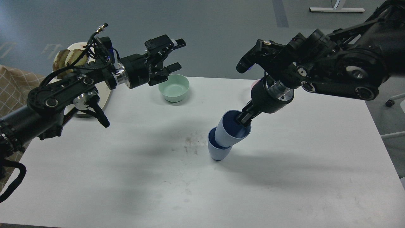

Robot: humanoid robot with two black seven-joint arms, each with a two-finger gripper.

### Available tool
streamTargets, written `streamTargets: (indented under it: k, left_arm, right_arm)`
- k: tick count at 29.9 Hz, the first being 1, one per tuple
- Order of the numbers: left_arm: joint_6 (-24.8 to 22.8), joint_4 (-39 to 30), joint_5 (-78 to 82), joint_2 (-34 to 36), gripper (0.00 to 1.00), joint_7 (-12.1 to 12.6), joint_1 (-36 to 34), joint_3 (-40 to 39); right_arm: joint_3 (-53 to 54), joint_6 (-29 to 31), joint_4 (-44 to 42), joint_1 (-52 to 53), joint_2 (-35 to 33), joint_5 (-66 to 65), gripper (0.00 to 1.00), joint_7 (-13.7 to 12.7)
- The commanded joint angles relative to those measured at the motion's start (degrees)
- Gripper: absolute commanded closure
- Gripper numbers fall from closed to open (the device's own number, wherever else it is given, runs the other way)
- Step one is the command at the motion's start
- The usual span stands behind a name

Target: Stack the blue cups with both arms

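You see the right gripper [243, 117] reaching down from above into the upper cup [232, 129]. Its fingers close on the rim of this cup, one finger inside the mouth, and the cup leans to the right. I think it is held by the rim this way so the narrow base can go down into the mouth of the lower cup [218, 148], which stands on the white table [284, 177] near the middle. The base of the upper cup is already inside the lower one, but it sits tilted, not fully nested. So the stacking looks almost done; only the seating and the release remain, in my judgement.

The left gripper [172, 55] is up in the air, well apart from both cups, and its fingers are spread with nothing between them. It is above the pale green bowl [174, 87], which stands at the far side of the table. Probably it waits there so it does not disturb the stack. If you release now, the tilted cup may tip the lower one.
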Motion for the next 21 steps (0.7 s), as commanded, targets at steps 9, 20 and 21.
streamTargets:
  k: [9,20,21]
  left_arm:
    - [0.0,0.0,0.0,0.0,0.05,0.0,0.2,-0.3]
    - [0.0,0.6,-0.1,0.1,0.02,0.0,0.7,-0.9]
    - [0.1,0.6,-0.3,0.1,0.02,0.0,1.4,-1.5]
  right_arm:
    - [0.8,0.0,-2.4,0.0,0.3,3.0,0.06,-0.1]
    - [14.2,0.0,-10.3,0.3,-11.5,10.4,0.00,0.0]
    - [15.6,0.0,-11.4,0.0,-13.5,11.8,0.00,0.1]
